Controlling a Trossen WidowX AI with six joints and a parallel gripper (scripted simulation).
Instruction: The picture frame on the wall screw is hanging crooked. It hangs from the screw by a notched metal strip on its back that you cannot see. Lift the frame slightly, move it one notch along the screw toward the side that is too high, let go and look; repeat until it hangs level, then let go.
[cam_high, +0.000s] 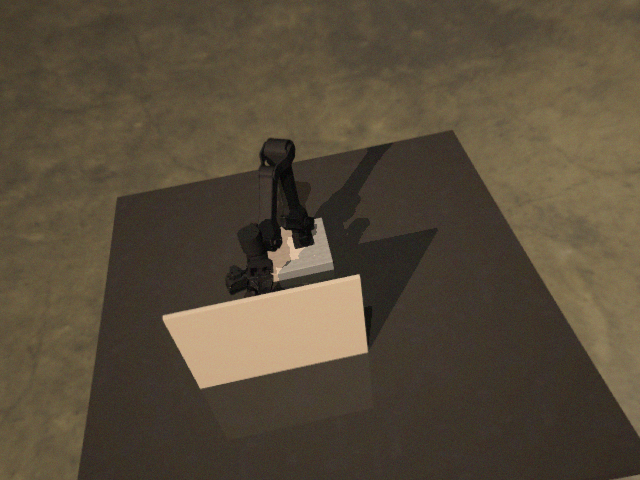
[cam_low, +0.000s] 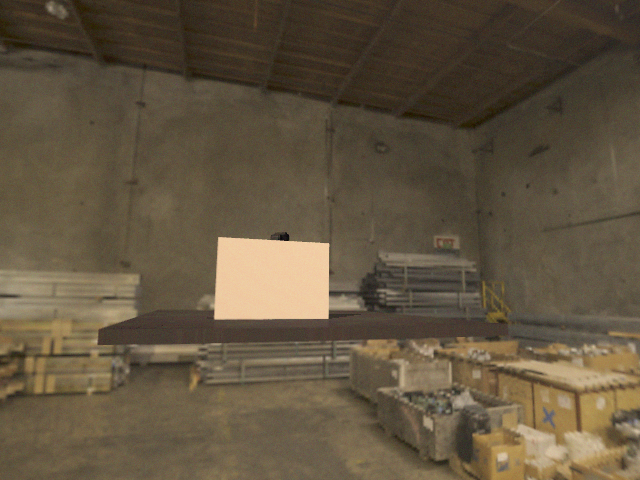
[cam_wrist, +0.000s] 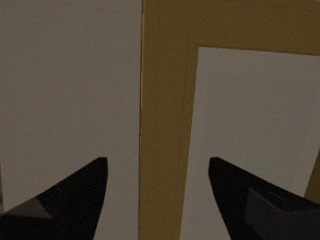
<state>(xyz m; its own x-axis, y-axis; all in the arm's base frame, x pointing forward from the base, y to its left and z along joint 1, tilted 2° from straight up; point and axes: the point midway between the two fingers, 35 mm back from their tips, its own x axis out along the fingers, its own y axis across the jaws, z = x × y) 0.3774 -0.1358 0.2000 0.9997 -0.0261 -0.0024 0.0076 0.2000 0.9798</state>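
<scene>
The black parallel-jaw gripper (cam_wrist: 158, 200) stands released, its jaws straddling one rail of the mustard-yellow wooden picture frame (cam_wrist: 162, 125) on the pale upright wall panel (cam_high: 268, 330). Closing off-centre could likely twist the frame or knock it off its hidden screw.

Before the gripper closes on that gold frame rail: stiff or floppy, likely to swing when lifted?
Probably stiff: the frame rail shows straight, crisp edges between the open fingers. Likely light, a thin border around a flat panel. It may pivot or swing when lifted, since it hangs against the wall panel.
</scene>
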